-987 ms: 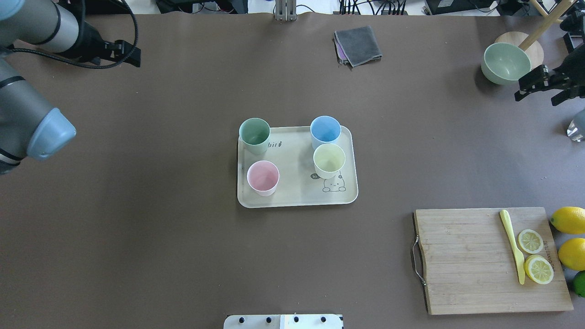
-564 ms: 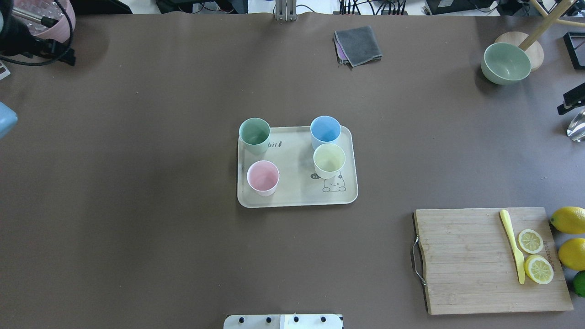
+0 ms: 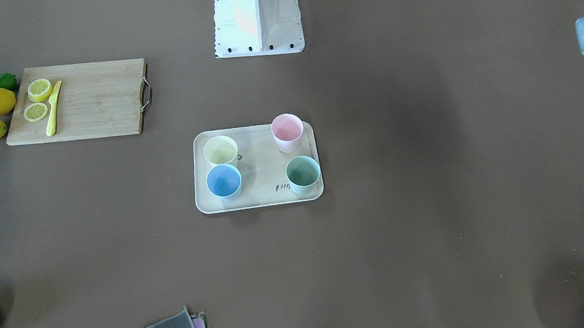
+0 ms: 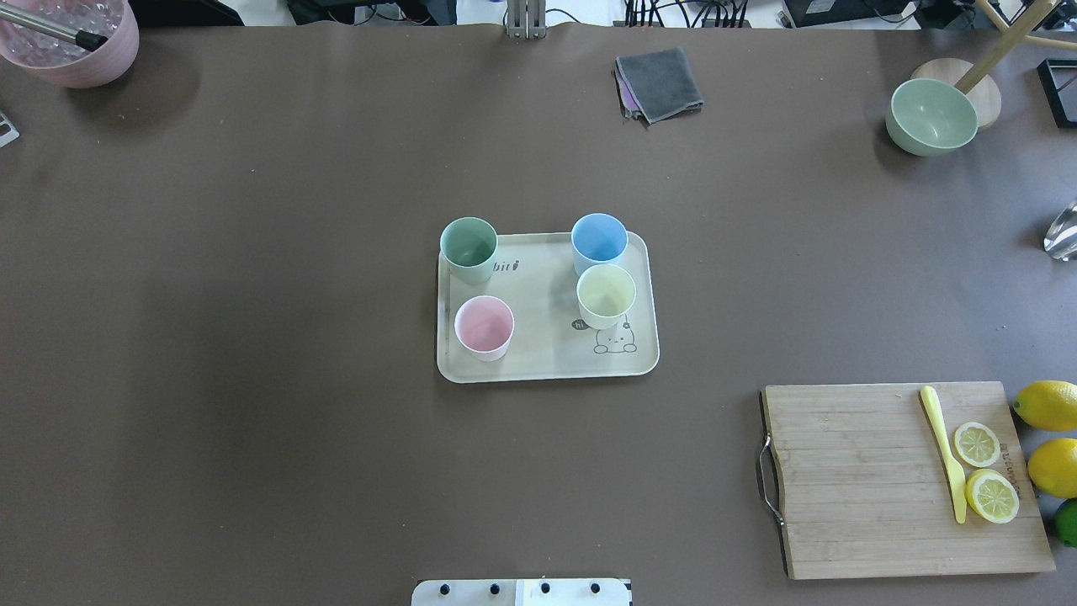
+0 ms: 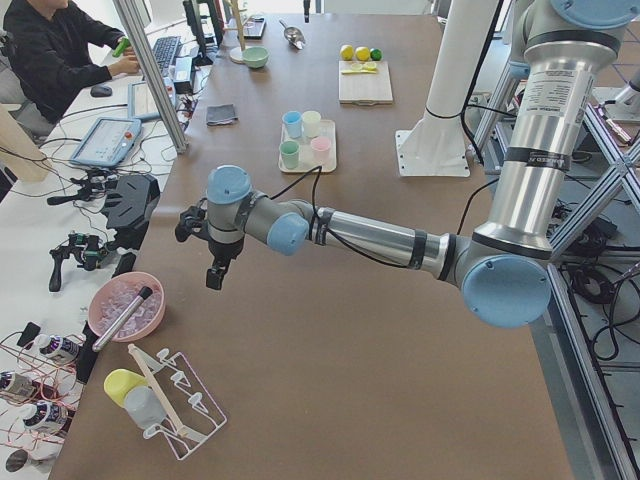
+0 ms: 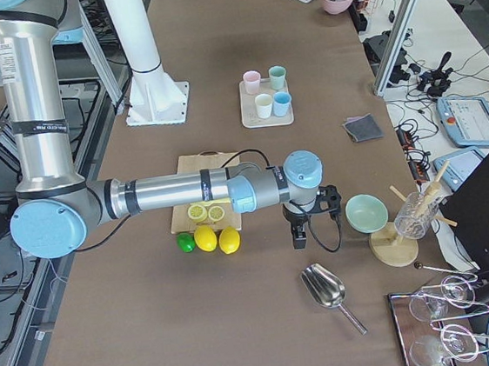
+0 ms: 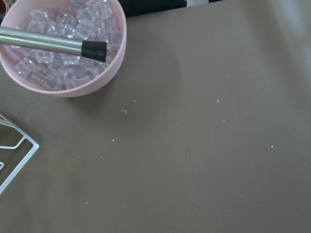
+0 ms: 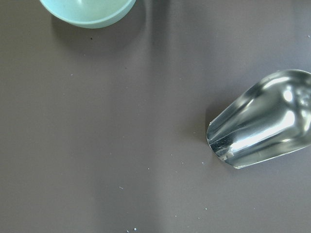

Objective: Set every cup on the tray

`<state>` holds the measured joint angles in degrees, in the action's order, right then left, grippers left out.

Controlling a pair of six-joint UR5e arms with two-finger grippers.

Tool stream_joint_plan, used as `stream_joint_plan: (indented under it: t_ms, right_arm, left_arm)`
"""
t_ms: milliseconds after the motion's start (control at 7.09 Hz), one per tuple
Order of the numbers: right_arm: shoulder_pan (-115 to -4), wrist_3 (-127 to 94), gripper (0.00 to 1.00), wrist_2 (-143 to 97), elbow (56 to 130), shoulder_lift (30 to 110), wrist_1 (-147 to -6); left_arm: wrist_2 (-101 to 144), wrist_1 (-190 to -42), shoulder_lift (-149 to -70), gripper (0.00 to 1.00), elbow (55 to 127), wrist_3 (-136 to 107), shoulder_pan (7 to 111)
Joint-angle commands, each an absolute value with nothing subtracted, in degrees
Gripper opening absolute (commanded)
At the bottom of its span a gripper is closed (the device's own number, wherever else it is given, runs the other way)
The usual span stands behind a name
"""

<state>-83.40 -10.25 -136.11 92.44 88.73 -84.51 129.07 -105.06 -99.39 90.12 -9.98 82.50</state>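
Cups (image 4: 484,326) are all four standing upright on the tray (image 4: 538,341) mid-frame. Left claw (image 5: 212,282) and right claw (image 6: 298,240) are hovering over the counter (image 4: 252,353); both are wide open.

Cutting board (image 4: 858,480): yellow knife (image 4: 944,450), 2 lemon slices (image 4: 976,443). Grey cloth (image 4: 659,82) apart.

Even bright lighting, soft shadows, glare on metal scoop (image 8: 262,121), sharp focus

Four cups (image 4: 606,295) on the tray (image 4: 543,337)
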Motion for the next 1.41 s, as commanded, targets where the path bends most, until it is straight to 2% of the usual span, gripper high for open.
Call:
stream_joint_plan:
  t_ms: [0, 423, 1269]
  right_arm:
    - [-84.1, -9.7, 1.00, -136.7, 92.3, 88.7, -85.3]
    - [-84.9, -9.7, 1.00, -136.7, 91.4, 90.3, -85.3]
    - [-88.9, -4.7, 1.00, -136.1, 93.8, 87.9, -95.1]
  left_arm:
    - [135.1, -101.9, -97.7, 0.98, 88.9, -7.5, 85.7]
    - [135.4, -102.1, -95.7, 0.98, 89.1, -7.7, 85.9]
    - [135.0, -102.0, -95.8, 0.98, 88.9, -7.9, 85.9]
